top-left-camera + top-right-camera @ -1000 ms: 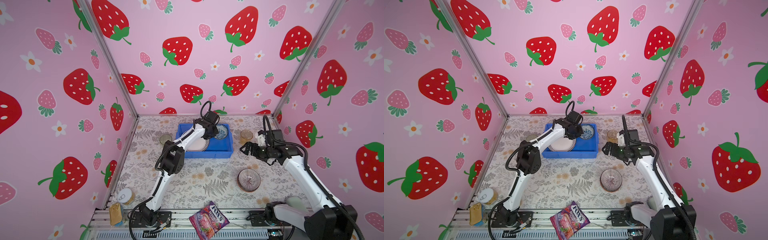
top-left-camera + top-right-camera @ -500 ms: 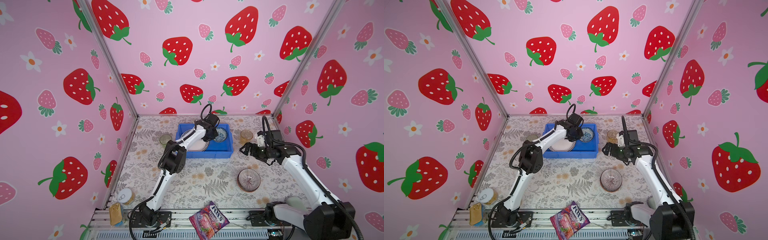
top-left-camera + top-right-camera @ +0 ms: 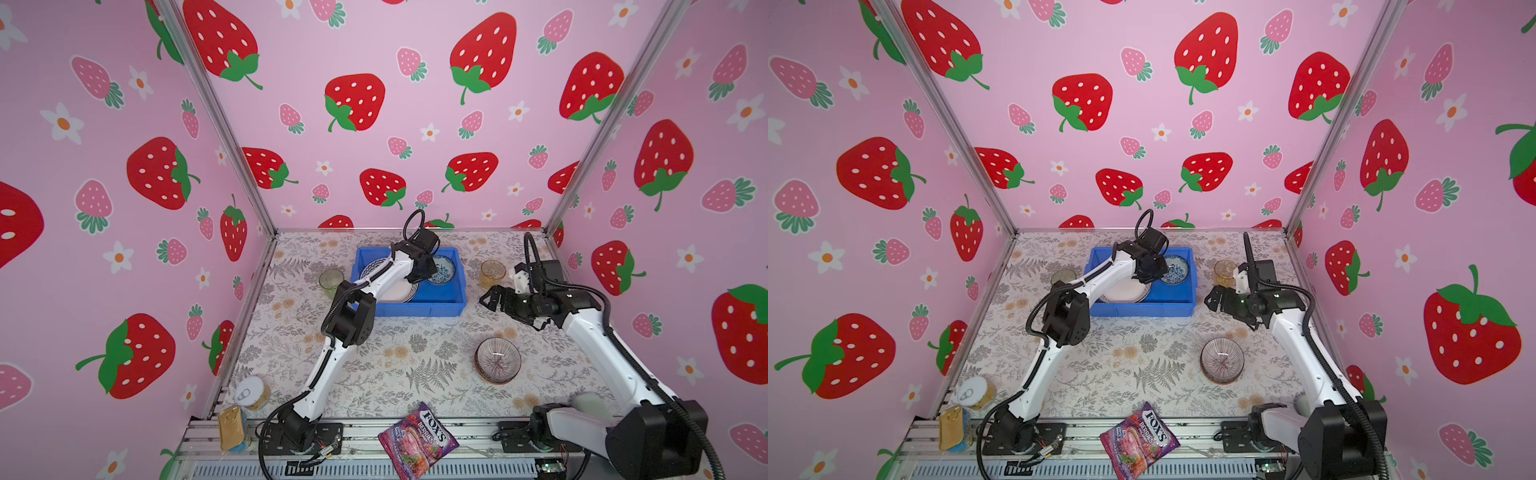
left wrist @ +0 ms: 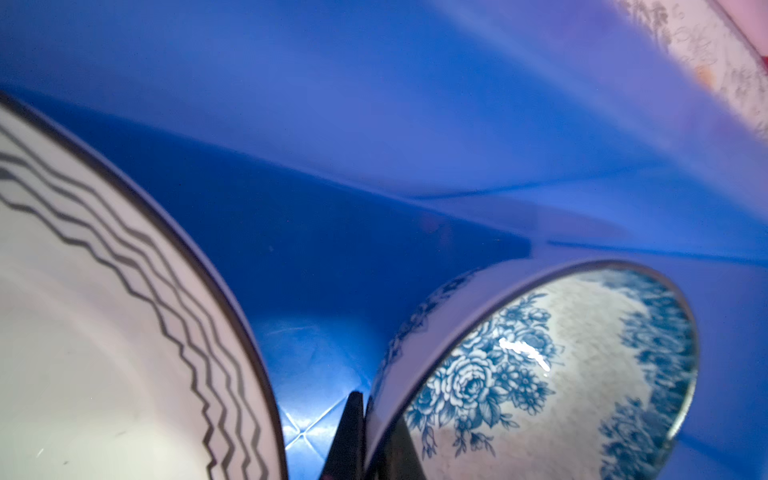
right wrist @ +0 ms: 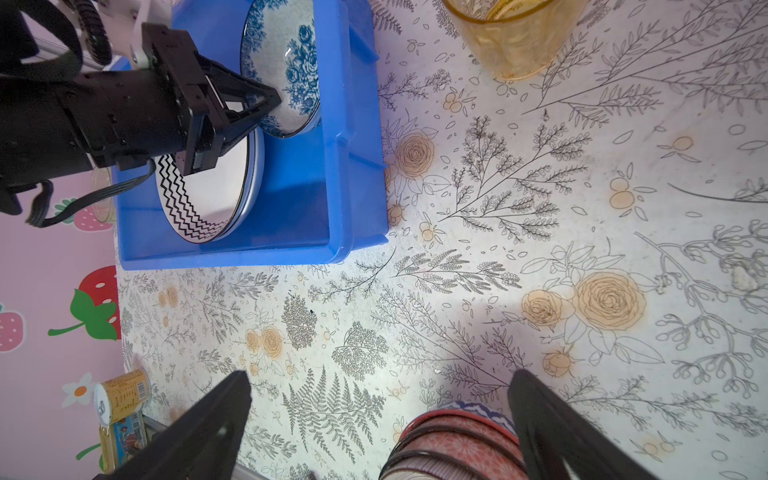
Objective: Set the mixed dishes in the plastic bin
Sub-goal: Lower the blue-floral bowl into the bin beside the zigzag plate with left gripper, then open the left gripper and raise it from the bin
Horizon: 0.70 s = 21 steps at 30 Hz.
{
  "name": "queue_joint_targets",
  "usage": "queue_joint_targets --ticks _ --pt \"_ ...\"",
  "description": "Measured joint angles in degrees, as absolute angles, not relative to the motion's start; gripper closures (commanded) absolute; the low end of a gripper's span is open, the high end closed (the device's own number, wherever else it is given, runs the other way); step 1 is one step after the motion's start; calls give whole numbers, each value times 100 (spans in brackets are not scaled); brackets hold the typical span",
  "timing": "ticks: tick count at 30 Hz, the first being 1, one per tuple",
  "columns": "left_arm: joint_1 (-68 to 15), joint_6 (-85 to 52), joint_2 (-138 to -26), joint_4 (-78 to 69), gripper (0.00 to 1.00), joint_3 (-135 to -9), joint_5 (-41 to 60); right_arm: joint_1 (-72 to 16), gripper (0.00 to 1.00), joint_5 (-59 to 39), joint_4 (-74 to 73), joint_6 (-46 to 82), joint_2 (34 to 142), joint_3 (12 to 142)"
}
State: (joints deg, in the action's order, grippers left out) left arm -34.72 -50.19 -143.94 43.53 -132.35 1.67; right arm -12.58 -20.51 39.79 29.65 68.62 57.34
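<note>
Stacked bowls (image 3: pixel 497 360) are set on the tabletop (image 3: pixel 407 353) in front of the bin (image 3: pixel 415 309), to its right. R fingers (image 5: pixel 216 424) are held wide apart, nothing between, near the bin's right side. Inside the bin, the zigzag plate (image 5: pixel 195 208) is laid at the left; the blue bowl (image 5: pixel 291 62), at the right, is pinched at its rim by L fingers (image 5: pixel 253 97). Amber glass (image 3: pixel 493 273) is stood right of the bin, green glass (image 3: pixel 331 279) left.

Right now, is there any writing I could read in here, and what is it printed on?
"FOX'S": on the candy bag, at the table's front edge.
"BERRIES": just under it, on the same bag.
Gold can: printed label, too small to read.
Flat tin: blue picture label, too blurred to read.
No other writing shows.
</note>
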Motion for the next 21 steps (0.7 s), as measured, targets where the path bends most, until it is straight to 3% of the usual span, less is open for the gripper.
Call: queue_joint_targets --ticks 10,15,21 --pt "-3454 -4989 -14394 4327 70 -13292 200 -1247 1 -2095 3929 2908 6945 5714" --pt "-3457 -4989 -14394 4272 43 -13310 281 -1245 1 -2108 3905 2880 6954 5714" --pt "-3489 -4943 -14392 4180 28 -13338 388 -1245 1 -2084 3955 2853 6954 5723"
